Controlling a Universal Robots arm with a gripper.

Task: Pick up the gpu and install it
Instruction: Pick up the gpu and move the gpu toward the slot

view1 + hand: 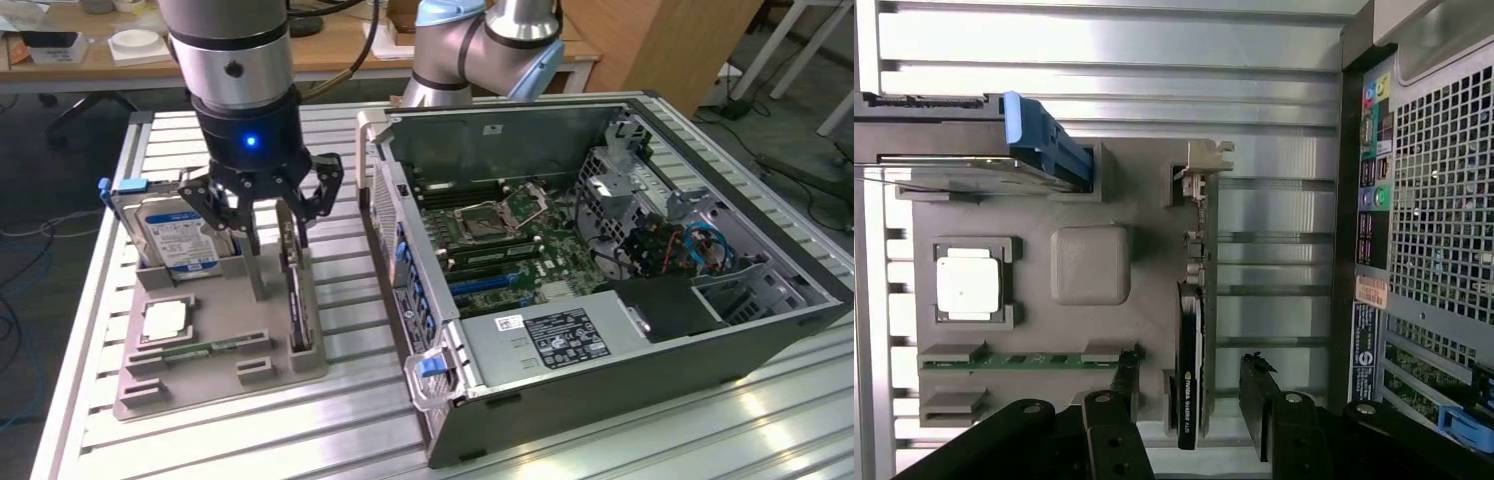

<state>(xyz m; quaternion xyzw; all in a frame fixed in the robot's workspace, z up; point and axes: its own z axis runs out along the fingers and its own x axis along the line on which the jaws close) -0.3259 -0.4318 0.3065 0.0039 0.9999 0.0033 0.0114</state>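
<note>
Over the grey tray (214, 378) on the tabletop (350, 425), the gripper (274, 240) hangs with fingers (1254, 395) spread wide, empty, straddling the gpu (296, 300), which stands on edge in its slot, top edge free to pinch.

Arm (238, 70): reaching straight down from above, its grey column standing vertical.
Wrist (247, 115): facing downward, a blue light (250, 140) glowing on its black housing.
Jaws: pointing down, standing wide apart.
Fingers (318, 190): black linkages splaying outward on both sides, tips hanging low.
</note>
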